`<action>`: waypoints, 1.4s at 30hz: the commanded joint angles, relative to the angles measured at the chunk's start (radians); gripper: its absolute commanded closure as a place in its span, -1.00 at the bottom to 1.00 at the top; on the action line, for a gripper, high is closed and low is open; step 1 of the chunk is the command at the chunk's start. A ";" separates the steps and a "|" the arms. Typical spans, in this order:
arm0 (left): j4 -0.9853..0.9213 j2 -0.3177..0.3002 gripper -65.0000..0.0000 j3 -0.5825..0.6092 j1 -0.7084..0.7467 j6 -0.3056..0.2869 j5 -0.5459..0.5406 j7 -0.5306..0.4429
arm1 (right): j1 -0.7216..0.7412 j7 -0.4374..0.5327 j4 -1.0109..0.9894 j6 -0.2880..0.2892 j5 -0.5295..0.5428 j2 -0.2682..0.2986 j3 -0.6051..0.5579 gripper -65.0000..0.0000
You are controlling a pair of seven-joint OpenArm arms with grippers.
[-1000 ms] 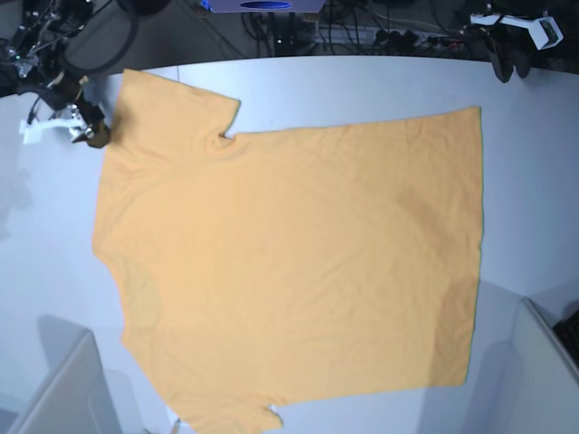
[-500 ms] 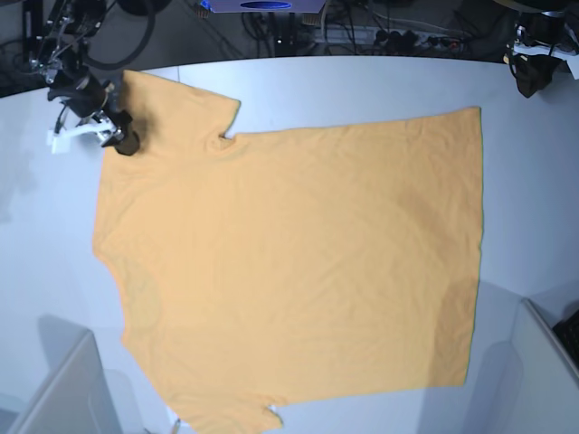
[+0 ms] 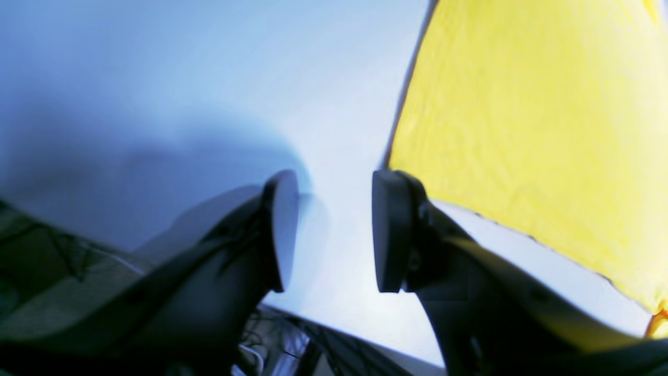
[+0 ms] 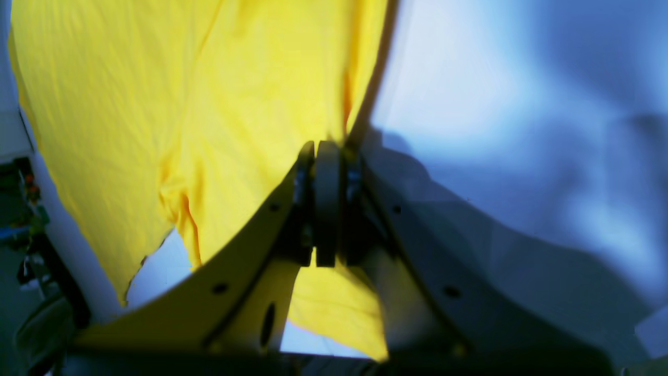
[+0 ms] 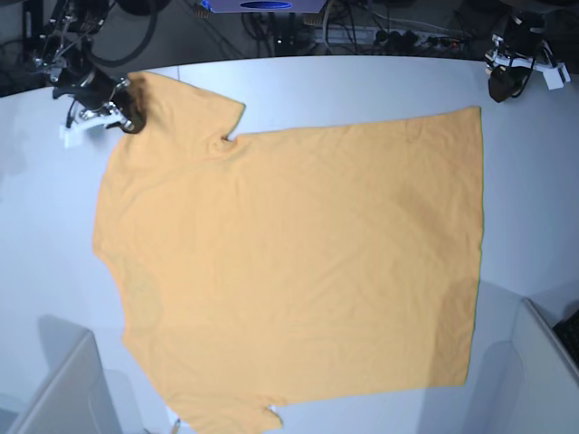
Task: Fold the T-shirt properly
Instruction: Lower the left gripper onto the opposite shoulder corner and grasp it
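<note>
The light-orange T-shirt (image 5: 289, 262) lies spread flat on the white table (image 5: 362, 86), with its sleeve at the far left and its hem to the right. My right gripper (image 5: 128, 116) is at the outer edge of that far sleeve. Its fingers are pressed together on the cloth edge, where the T-shirt (image 4: 182, 104) puckers at the right gripper (image 4: 319, 149). My left gripper (image 5: 500, 89) hangs just beyond the shirt's far right hem corner. In the left wrist view the left gripper (image 3: 334, 180) is open over bare table, and the T-shirt (image 3: 532, 125) lies beside its right finger.
Cables and equipment (image 5: 271, 18) crowd the space behind the table's far edge. Pale grey panels stand at the near left (image 5: 54, 389) and near right (image 5: 543, 362) corners. Bare table shows around the shirt on the left and right.
My right gripper moved from beside the sleeve onto its edge and shut; the sleeve shifted slightly right. My left gripper came down and left toward the far hem corner.
</note>
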 commanded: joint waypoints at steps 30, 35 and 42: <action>-0.124 -0.013 0.47 0.171 -0.117 0.059 -0.024 -0.016 | 0.002 -0.032 0.003 -0.014 -0.025 0.024 0.006 1.00; -0.119 -0.013 1.00 0.175 -0.125 0.059 -0.025 -0.016 | 0.002 -0.031 0.003 -0.014 -0.025 0.024 0.006 1.00; -0.090 -0.019 1.00 0.175 -0.125 0.056 -0.017 -0.016 | -0.005 -0.023 0.011 -0.014 -0.025 0.024 0.007 1.00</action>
